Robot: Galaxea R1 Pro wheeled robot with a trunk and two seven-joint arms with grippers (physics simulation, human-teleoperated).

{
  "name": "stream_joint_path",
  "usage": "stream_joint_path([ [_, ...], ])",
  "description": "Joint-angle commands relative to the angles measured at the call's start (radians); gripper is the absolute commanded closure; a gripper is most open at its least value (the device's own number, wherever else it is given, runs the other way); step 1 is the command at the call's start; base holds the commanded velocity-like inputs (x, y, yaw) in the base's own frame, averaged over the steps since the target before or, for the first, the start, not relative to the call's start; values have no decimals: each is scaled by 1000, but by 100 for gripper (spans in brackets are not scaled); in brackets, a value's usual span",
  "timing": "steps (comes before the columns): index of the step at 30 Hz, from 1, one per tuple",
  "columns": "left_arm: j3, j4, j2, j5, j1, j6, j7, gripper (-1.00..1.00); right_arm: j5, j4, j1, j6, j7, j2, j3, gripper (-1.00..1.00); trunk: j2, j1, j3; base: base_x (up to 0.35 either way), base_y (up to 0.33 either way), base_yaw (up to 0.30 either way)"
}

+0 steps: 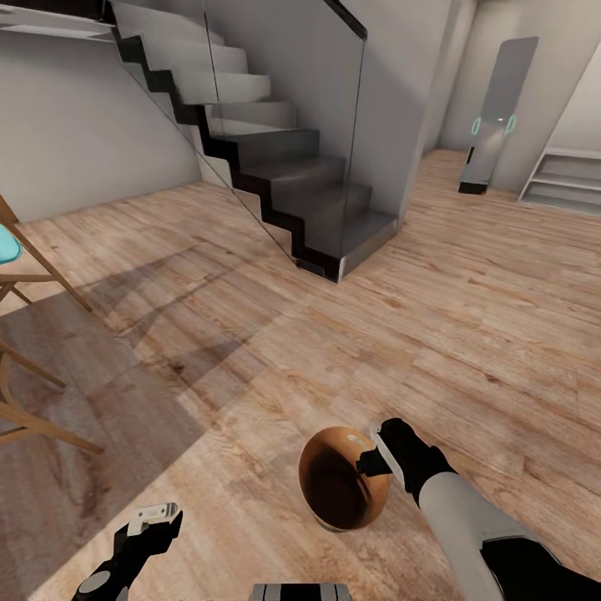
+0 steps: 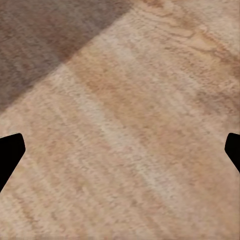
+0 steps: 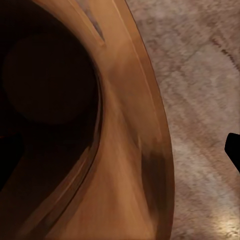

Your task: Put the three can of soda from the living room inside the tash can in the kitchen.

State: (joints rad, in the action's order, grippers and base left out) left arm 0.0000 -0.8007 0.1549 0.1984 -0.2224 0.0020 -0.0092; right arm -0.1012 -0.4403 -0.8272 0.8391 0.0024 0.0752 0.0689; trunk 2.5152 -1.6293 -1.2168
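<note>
Centrally, low in the head view: tash can (image 1: 340,480), copper-brown interior facing up, on the wood floor (image 1: 467,317) by the right gripper (image 1: 373,455). Right gripper open astride the can's rim on the side away from the left gripper, one finger inside the wall and one outside, as judged from the right wrist view, where the glossy inner wall (image 3: 125,165) curves between the two dark fingertips. Interior dark and apparently bare; no soda cans visible anywhere.

Left gripper (image 1: 154,519), well apart from the can: released, fingers spread wide over bare planks (image 2: 125,125), grasping nothing.

Beyond the can: staircase (image 1: 275,167) with glass balustrade; near the left gripper's side of the frame, wooden chair legs (image 1: 33,417) with a teal seat edge (image 1: 7,244).

Step in hand, by judgement: placing the open right gripper at the can's rim, perhaps to bring the can closer to the soda cans. For good execution: rim grip closed firmly first, then mouth kept upward and level, base turns taken slowly to avoid swing, wide berth past the stair corner and the chair legs. Risk: slip of the thin, tapered wall between the fingers.
</note>
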Motion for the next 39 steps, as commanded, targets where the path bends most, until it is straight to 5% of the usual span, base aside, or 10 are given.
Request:
stream_joint_path([
  [1, 0, 0, 0, 0, 0, 0, 0, -100, 0, 0, 0, 0, 0, 0, 0, -100, 0, 0, 0, 0, 0, 0],
  [4, 0, 0, 0, 1, 0, 0, 0, -100, 0, 0, 0, 0, 0, -1, 0, -100, 0, 0, 0, 0, 0, 0],
  [5, 0, 0, 0, 1, 0, 0, 0, -100, 0, 0, 0, 0, 0, -1, 0, 100, 0, 0, 0, 0, 0, 0],
  [32, 0, 0, 0, 1, 0, -2, 1, -100, 0, 0, 14, 0, 2, -2, 1, 100, 0, 0, 0, 0, 0, 0],
  [39, 0, -1, 0, 3, 0, -1, -1, -100, 0, 0, 19, -1, 2, 1, 2, 100, -2, 3, 27, 0, 0, 0],
])
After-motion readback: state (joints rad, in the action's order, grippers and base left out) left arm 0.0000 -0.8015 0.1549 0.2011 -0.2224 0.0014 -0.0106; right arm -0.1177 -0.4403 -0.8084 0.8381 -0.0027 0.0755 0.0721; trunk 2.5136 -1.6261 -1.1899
